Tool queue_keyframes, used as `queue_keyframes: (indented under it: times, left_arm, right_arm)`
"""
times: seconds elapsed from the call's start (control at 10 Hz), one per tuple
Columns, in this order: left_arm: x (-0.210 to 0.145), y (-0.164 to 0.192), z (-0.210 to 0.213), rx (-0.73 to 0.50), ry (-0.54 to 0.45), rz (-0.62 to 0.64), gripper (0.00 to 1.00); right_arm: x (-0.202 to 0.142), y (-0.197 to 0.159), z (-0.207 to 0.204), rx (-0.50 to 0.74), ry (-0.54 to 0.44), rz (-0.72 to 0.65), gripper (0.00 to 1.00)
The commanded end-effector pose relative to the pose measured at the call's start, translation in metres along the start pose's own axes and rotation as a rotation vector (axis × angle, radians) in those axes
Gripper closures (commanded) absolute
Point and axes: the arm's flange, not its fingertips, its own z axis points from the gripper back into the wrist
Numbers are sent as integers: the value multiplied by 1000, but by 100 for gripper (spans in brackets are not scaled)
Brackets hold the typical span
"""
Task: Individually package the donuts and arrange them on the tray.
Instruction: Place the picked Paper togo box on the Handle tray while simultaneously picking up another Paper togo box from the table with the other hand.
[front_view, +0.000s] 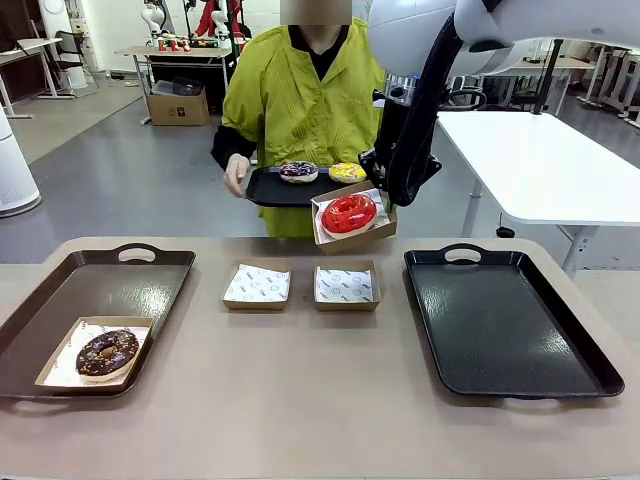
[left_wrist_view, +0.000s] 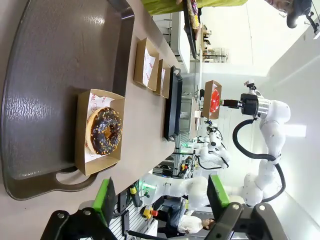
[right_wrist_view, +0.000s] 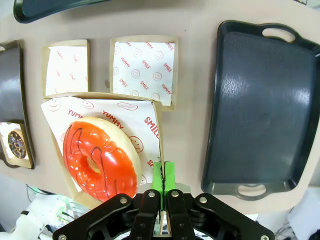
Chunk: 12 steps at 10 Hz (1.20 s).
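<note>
Centre frame, the right gripper (right_wrist_view: 163, 172) clamps a cardboard box (front_view: 356, 238) by its rim to hold its red donut (front_view: 349, 213) aloft, seemingly bound for the black tray (front_view: 500, 320) lower right; the left gripper (left_wrist_view: 161, 197) waits, jaws apart.

Grey floor (front_view: 120, 180); white table (front_view: 540, 165) at right, brown carton (front_view: 178, 108) on floor far left, bright rm.

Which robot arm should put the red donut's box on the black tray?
Right, probably. Its gripper is shut on the box holding the red donut, and the black tray lies on its side. The left gripper is open, facing the brown tray.
</note>
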Motion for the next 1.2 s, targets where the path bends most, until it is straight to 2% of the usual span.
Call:
queue_keyframes:
  times: [0.0,0.3,0.5,0.7,0.9,1.1]
  left_arm:
    - [0,0,0,0,0,0,4]
    - [16,-54,-13,63,44,-85,4]
    - [28,-97,-44,205,126,-150,4]
    - [45,-129,-83,354,156,-172,4]
    - [60,-159,-130,470,171,-211,4]
    - [70,-175,-184,621,173,-261,4]
  right_arm:
    - [0,0,0,0,0,0,99]
    - [-25,-49,3,24,23,30,99]
    - [-64,-98,10,31,13,9,99]
    - [-94,-132,8,4,1,25,99]
    - [-108,-160,-11,-11,-22,35,99]
    - [-102,-178,-49,12,1,-3,99]
